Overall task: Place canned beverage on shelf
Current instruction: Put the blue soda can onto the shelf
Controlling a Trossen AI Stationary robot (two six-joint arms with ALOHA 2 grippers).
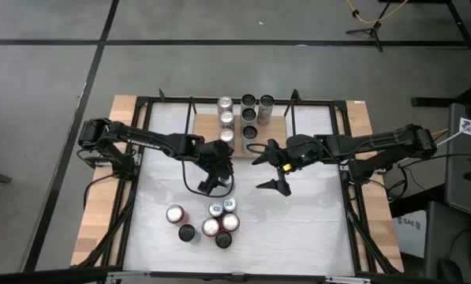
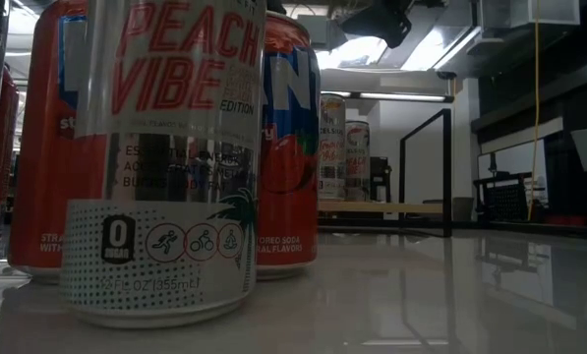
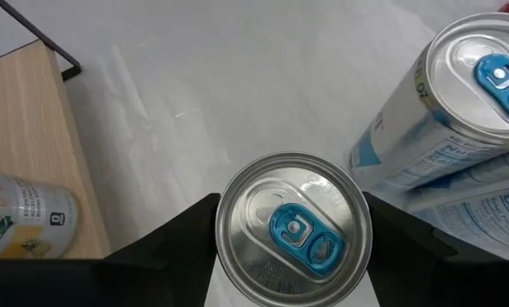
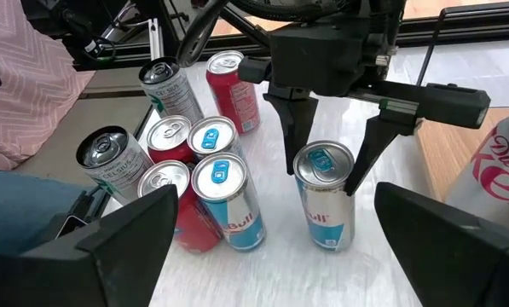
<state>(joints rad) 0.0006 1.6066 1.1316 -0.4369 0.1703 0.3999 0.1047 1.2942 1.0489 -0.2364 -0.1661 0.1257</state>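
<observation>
**Left gripper around a blue-tab can, right gripper wide and empty**

Nearest the low camera you had a silver "Peach Vibe" can (image 2: 165, 162) filling the frame, with a red soda can (image 2: 288, 147) just behind it.

Your left gripper (image 4: 329, 141) stood over a slim silver-and-blue can (image 4: 325, 196), one finger on each side of it. The can was upright on the white tabletop (image 1: 298, 221). In the left wrist view the can top (image 3: 293, 228) sat between the two dark fingers (image 3: 173, 247), which looked to be touching it or nearly so; you could not tell from the frames whether the grip was firm. So: jaws partly closed around the can, can not lifted.

Just beside it stood another blue-tab can (image 3: 471, 94). The cluster of waiting cans (image 1: 211, 223) stood near the front of the table, red and silver mixed.

The shelf (image 1: 243, 130), a light-wood board with black rod uprights, lay at the far side of the table, close to the held can. It carried several cans (image 1: 247, 110) already, in rows.

Your right gripper (image 1: 271, 167) hung right of the left one, above the table, fingers spread wide apart, holding nothing.

A pink patterned cloth (image 4: 24, 77) showed beyond the table edge in the right wrist view.
</observation>
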